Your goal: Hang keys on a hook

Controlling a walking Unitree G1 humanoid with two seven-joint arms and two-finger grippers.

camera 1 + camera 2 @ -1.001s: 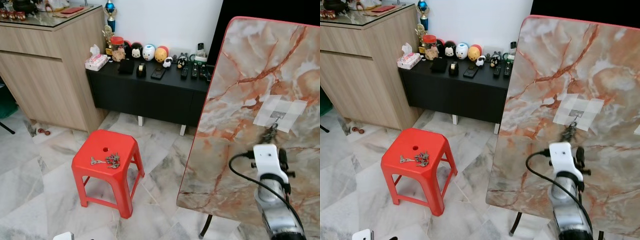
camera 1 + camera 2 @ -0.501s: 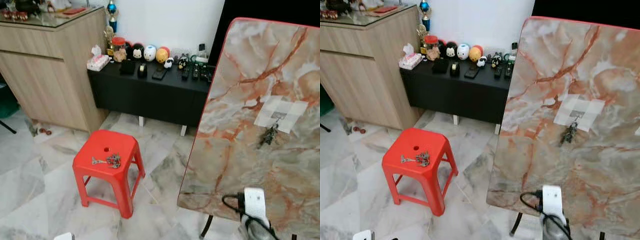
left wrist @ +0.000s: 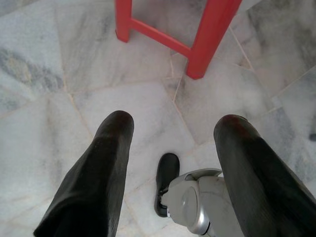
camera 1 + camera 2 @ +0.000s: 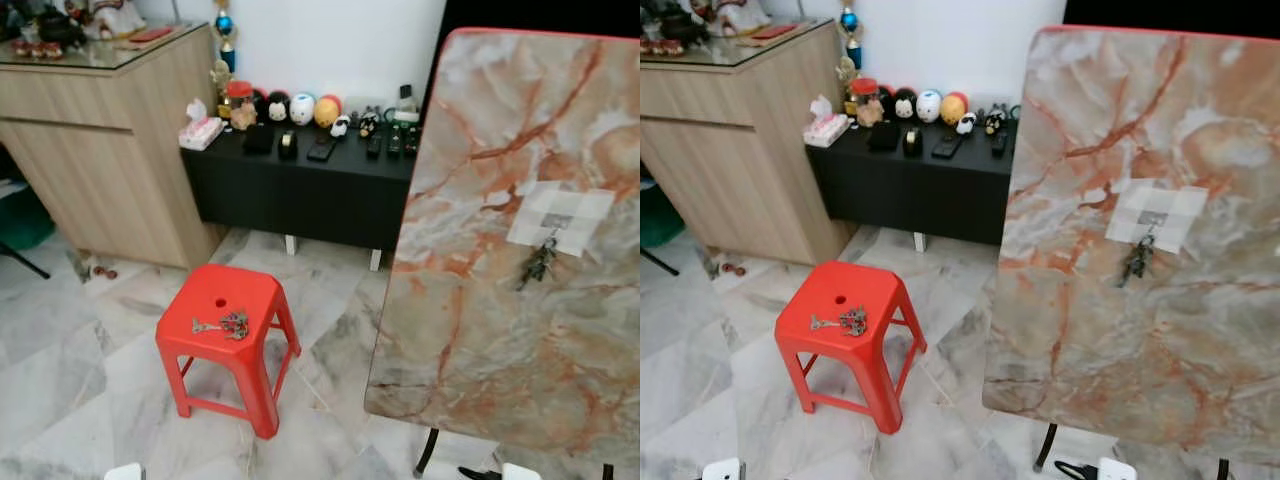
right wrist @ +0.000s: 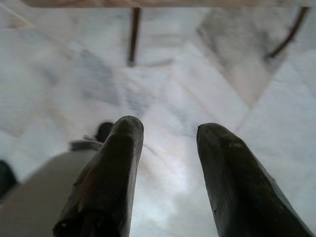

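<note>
Left gripper [image 3: 175, 123]: hung low above the marble floor [image 3: 59, 64], near a leg of the red stool [image 4: 250, 290]. Fingers spread apart, nothing between them.

Right gripper [image 5: 168, 128]: hung low to the right of the stool, aimed at the floor. Fingers likewise parted and empty.

Loose keys [image 4: 228, 324]: lay flat on the seat of the stool, beside its centre hole, one long key splayed out from the bunch.

Marble-patterned board [image 4: 480, 350]: stood upright to the right of the stool on thin dark legs. Carried a taped patch with a small hook [image 4: 556, 222] in its upper part. Bore one bunch of hung keys [image 4: 538, 264] just below that hook, resting against the board face.

Black cabinet [image 4: 300, 195]: stood behind the stool against the wall, topped with small figures and remotes.

Handling, judged:
- Taken to be light, hard metal: no risk of crushing, but smooth and prone to slip.
- Expected to swing and shift as a loose cluster, being joined at a ring.
- Best pinched at the ring or at the thickest part of the bunch, leaving the ring opening free for the hook.
- Judged awkward to lift off the flat seat; a low, shallow approach with fingertips close to the plastic advised.
- Hook space possibly limited by the bunch in place.
</note>
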